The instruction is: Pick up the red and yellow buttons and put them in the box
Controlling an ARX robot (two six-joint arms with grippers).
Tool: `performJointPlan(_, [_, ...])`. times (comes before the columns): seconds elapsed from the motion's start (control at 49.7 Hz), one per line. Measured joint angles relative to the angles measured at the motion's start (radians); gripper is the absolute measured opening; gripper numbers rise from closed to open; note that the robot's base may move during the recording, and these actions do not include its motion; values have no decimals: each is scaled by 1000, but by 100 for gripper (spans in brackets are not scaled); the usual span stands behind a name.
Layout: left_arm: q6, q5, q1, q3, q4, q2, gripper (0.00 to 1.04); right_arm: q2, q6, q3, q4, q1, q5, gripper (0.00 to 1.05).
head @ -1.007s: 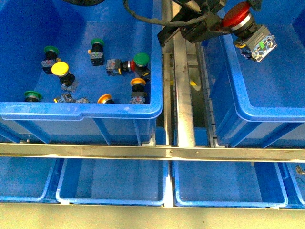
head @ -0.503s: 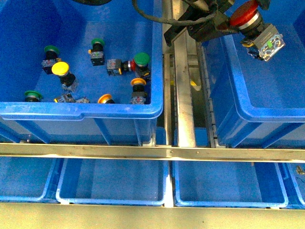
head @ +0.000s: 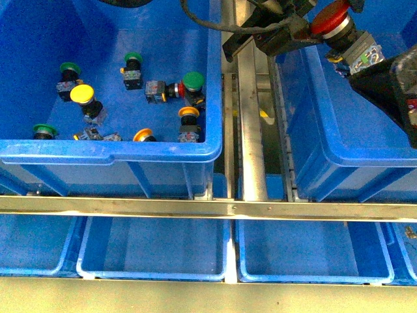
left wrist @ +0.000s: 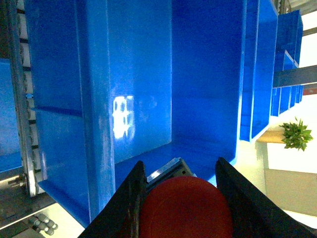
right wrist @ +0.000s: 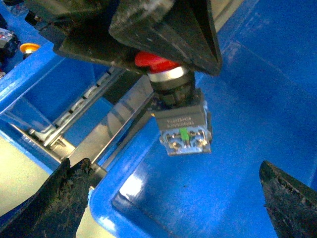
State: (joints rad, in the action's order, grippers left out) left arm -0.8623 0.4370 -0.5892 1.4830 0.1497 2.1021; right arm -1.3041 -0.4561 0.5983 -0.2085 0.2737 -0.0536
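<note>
At the near edge of the front view, a row of shallow blue trays [head: 156, 251] sits under a metal rail [head: 208, 208] that runs across.

Just beyond the rail on the left is a deep blue bin [head: 111, 151] with loose buttons on its floor. These include a yellow button [head: 82, 94], two orange-capped buttons [head: 189, 113] [head: 143, 135] close to the near wall, and several green buttons [head: 193, 81]. One piece beside the largest green cap looks red, but it is too small to be sure what it is.

A metal strip [head: 251, 130] separates this bin from the box [head: 352, 155] on the right, whose floor shows bare blue.

The right claw [right wrist: 179, 203] comes in from the right over the box. Its two dark fingers [right wrist: 69, 198] are spread wide apart with nothing between them.

Farthest off, over the box's inside and near the wall beside the metal strip, the left claw [left wrist: 184, 196] is clamped on the red button [head: 332, 18]. Its fingers [left wrist: 131, 203] press the two sides of the round cap. The button hangs tilted in the air, clear of the box floor. Its grey switch body [right wrist: 183, 126] points down and away from the claw, with the metal terminals and a small green mark at its end facing the right wrist camera.
</note>
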Motion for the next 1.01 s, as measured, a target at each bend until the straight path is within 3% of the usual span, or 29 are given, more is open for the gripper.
performJointPlan(0.181, [0, -1, -10, 23, -5, 14, 34, -115, -43, 41, -114, 17, 9, 99])
performJointPlan(0.725, [-13, -23, -11, 61, -21, 29, 34, -295, -61, 99, -244, 40, 60, 99])
performJointPlan(1.007, [-26, -37, -7, 61, -26, 32, 34, -313, -104, 109, -254, 11, 88, 53])
